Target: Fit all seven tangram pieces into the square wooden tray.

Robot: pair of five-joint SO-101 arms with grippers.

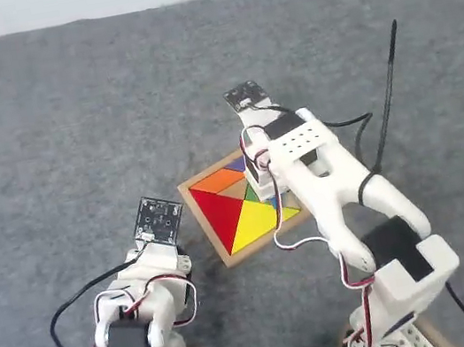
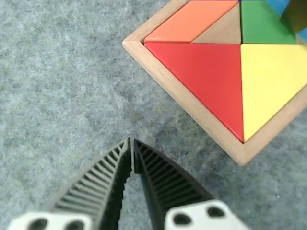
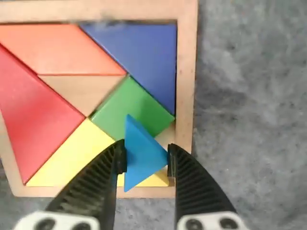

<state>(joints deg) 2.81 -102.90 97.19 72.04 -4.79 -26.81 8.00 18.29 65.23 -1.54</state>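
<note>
Lying on the grey desk [image 1: 70,121], well short of its far edge, the tray [image 1: 206,228] has desk surface on all four sides. One arm stands at each of its near corners.

Inside the tray the red triangle [image 2: 206,76] and yellow triangle [image 2: 273,81] lie flat against two adjoining rims. The orange piece [image 3: 57,48], navy triangle [image 3: 144,52] and green square [image 3: 132,108] fill the far half. A tan triangle [image 3: 79,93] sits among orange, red and green; whether it is a piece or bare tray floor cannot be told. A small patch of wood shows between the green square and the rim.

The right gripper [image 3: 145,152] hangs over that corner of the tray. Its fingers stand narrowly apart and clamp the light-blue triangle [image 3: 139,143] by two sides. The triangle is tilted, with one point up over the green square and its base above the yellow triangle, just inside the rim.

The left gripper [image 2: 132,143] is over the desk just outside the rim beside the red triangle. It is near the tray without touching it, and its fingers are pressed together on nothing.
</note>
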